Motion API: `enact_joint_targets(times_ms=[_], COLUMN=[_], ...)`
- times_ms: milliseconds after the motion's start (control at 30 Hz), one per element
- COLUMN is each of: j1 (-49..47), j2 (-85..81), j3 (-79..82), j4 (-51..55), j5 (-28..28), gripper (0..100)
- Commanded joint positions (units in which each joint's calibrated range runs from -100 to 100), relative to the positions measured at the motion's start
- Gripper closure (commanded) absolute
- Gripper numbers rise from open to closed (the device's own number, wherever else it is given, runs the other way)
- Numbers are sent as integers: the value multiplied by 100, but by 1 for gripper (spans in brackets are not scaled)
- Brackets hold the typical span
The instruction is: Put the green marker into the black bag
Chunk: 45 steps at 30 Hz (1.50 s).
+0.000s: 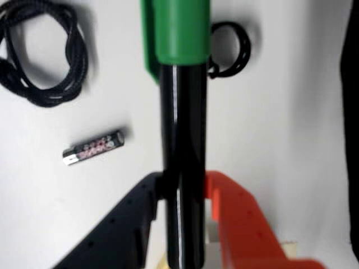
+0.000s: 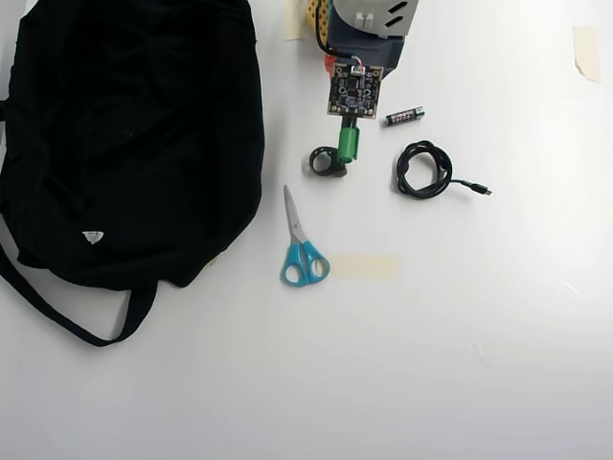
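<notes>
Gripper: the gripper (image 1: 180, 193) was clamped on the green marker (image 1: 182, 140); in the wrist view the black jaw pressed the dark barrel from the left and the orange jaw from the right.
Marker: it stood between the jaws with its green cap tilted up towards the camera; in the overhead view only the cap end (image 2: 348, 144) showed beyond the wrist, over the white table (image 2: 460, 364).
Bag: the black bag (image 2: 134, 134) lay well apart, at the left of the overhead view, slumped flat; no open mouth could be made out from above.
Grip risk: the jaws held the smooth barrel low down, far from the cap, so a quick swing might have let the marker pivot or slide out.
Path risk: a small black ring (image 2: 324, 161) lay just beside the cap and the scissors (image 2: 302, 251) lay between the marker and the bag's lower edge; a low carry could have knocked either one.
Release risk: if the bag's opening was closed or folded, the marker might have landed on top of the fabric and rolled off; I judged this the likeliest failure.
Clutter: the battery (image 2: 404, 116) and the coiled cable (image 2: 424, 171) lay on the far side from the bag, probably out of the way.
</notes>
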Motion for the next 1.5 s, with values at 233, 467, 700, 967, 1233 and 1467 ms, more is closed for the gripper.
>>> enact_joint_targets(times_ms=[233, 467, 700, 967, 1233, 1467], j1=[1060, 1786, 2698, 3820, 5301, 6019], j2=[-352, -227, 5, 370, 1682, 3001], j3=[-2, -29, -20, 7, -20, -1000], j4=[-147, -828, -1396, -1991, -3300, -4368], j5=[-23, -427, -459, -642, -432, 291], gripper=[98, 98, 98, 98, 98, 97])
